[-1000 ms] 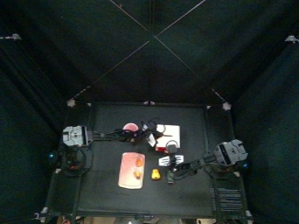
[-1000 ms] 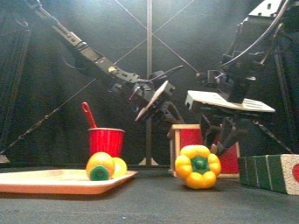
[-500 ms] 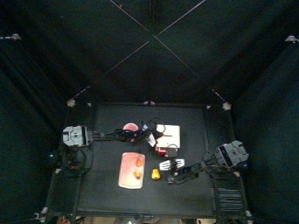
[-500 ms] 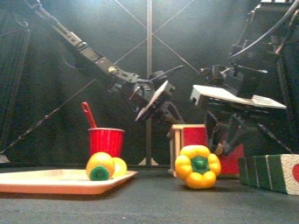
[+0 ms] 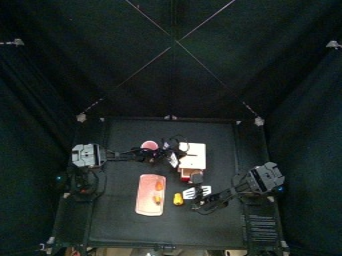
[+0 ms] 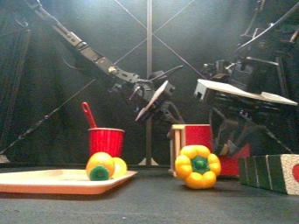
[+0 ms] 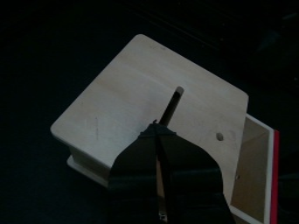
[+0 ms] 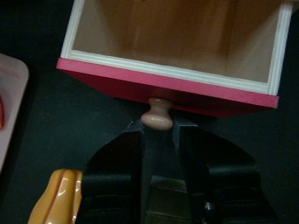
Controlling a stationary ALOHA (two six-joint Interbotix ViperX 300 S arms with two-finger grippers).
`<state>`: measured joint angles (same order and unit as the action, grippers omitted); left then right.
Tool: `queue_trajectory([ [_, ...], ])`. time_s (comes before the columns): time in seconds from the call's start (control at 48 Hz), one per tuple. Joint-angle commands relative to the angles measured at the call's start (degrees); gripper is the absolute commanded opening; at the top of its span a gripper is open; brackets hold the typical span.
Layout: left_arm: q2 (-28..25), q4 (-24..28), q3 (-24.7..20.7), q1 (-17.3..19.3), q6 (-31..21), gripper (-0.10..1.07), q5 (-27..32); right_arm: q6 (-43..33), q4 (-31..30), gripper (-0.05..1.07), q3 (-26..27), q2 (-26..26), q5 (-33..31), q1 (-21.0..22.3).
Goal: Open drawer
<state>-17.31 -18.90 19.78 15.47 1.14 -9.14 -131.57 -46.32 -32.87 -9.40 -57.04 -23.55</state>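
Observation:
The drawer [image 5: 195, 152] is a cream-white box in mid-table. Its reddish sliding part [image 8: 105, 77] stands pulled out, showing a bare wooden inside. My right gripper [image 8: 158, 133] is shut on the drawer's small round knob [image 8: 158, 114], at the front side of the box [image 5: 201, 187]. In the front view it hangs large at the right [image 6: 232, 136], beside the box's cream frame [image 6: 177, 144]. My left gripper [image 7: 170, 122] is shut, its thin jaws resting on the box's flat top [image 7: 111, 105]; from above it sits at the box's left edge [image 5: 178, 157].
A yellow pepper [image 6: 198, 166] lies just in front of the drawer. An oblong tray [image 6: 41, 181] with a yellow-green pepper [image 6: 103, 166] lies front left. A red cup [image 6: 107, 140] with a spoon stands behind it. A green-and-red box [image 6: 274, 172] is at the far right.
My right gripper has drawn back toward the table's front with the knob, and the sliding part has come farther out. The left arm has stayed on the box.

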Motion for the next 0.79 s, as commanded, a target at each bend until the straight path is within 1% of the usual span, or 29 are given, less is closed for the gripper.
queue_trajectory([
  [0.0,0.18,-0.18,-0.44,0.62,0.00,0.27,0.53,-0.26,1.49,0.31,0.88,0.44,0.44,-1.67],
  [0.25,0.26,-0.18,-0.44,0.62,-0.09,0.27,0.53,-0.18,1.85,0.31,1.85,-0.26,0.18,-2.55],
  [0.5,0.26,-0.18,-0.53,0.62,0.00,0.27,0.53,-0.35,-1.32,0.32,1.85,0.62,-2.64,-2.55],
  [0.667,0.26,-0.18,-0.62,0.62,0.00,0.27,0.53,-0.35,-2.90,0.35,2.20,1.14,-2.90,-2.20],
  [0.771,0.18,-0.18,-0.53,0.62,0.00,0.27,0.53,-0.35,-3.16,0.43,2.37,1.14,-2.90,-2.37],
])
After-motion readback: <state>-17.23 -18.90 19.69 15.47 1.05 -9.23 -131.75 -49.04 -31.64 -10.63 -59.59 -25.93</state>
